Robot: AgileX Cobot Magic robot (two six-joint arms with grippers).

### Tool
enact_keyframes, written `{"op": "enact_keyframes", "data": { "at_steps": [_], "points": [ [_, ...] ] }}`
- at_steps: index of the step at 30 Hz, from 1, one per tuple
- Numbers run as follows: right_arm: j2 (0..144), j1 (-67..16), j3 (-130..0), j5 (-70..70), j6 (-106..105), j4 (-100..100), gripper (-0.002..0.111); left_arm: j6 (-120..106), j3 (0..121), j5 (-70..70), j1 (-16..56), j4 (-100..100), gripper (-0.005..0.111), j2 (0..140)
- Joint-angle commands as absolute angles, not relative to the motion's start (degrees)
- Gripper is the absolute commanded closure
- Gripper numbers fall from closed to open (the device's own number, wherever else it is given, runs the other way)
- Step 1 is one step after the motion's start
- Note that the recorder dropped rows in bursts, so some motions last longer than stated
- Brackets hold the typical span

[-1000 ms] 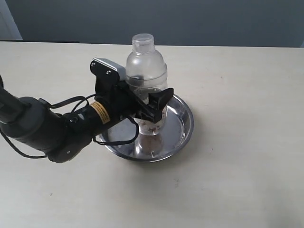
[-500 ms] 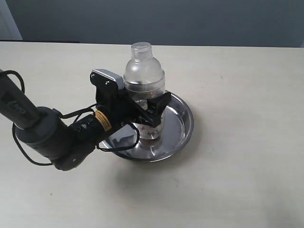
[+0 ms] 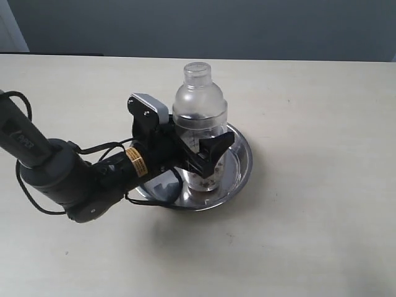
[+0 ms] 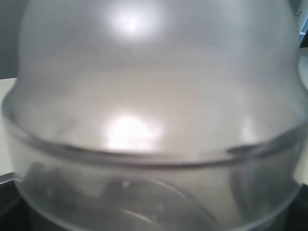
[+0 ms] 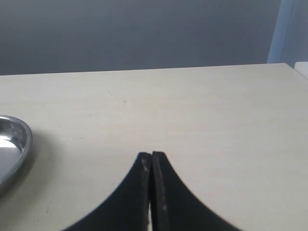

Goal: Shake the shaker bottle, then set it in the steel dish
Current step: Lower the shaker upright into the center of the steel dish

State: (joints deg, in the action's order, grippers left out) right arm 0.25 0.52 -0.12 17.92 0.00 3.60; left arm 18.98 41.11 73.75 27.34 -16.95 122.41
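Note:
The shaker bottle (image 3: 199, 108) stands upright with its clear body low inside the steel dish (image 3: 243, 156); small brown beads lie at its bottom. I cannot tell whether its base touches the pan. My left gripper (image 3: 201, 147) is shut on the bottle's body just under the frosted dome, with one black finger (image 3: 216, 148) across the front. In the left wrist view the shaker bottle (image 4: 154, 120) fills the picture and the black fingers show at both lower corners. My right gripper (image 5: 151, 156) is shut on nothing above bare table, with the steel dish's rim (image 5: 19, 144) off to one side.
The left arm's dark body (image 3: 68, 176) and its cables (image 3: 105, 148) lie across the table left of the dish. The beige tabletop (image 3: 309, 204) stretches to a grey wall at the back.
The left gripper has carried the shaker bottle downward and a little to the right, deeper into the dish. The dish has stayed in place.

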Motion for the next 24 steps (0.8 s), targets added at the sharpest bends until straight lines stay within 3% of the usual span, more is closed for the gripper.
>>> {"op": "enact_keyframes", "data": {
  "at_steps": [1,2,5,8,15,24],
  "points": [
    [0.0,0.52,0.0,17.47,0.0,3.51,0.109,14.93,40.81,69.96,26.23,-16.37,0.06,122.92],
    [0.0,0.52,0.0,17.47,0.0,3.51,0.109,14.32,40.66,69.96,25.29,-16.5,0.046,122.78],
    [0.0,0.52,0.0,17.47,0.0,3.51,0.109,14.32,40.01,69.96,23.43,-17.86,0.025,122.33],
    [0.0,0.52,0.0,17.47,0.0,3.51,0.109,14.32,39.91,69.96,21.04,-22.56,0.013,121.49],
    [0.0,0.52,0.0,17.47,0.0,3.51,0.109,14.69,39.91,69.96,18.83,-29.54,0.006,119.61],
    [0.0,0.52,0.0,17.47,0.0,3.63,0.109,14.96,39.91,69.96,18.96,-31.94,0.006,118.78]
  ]
}}
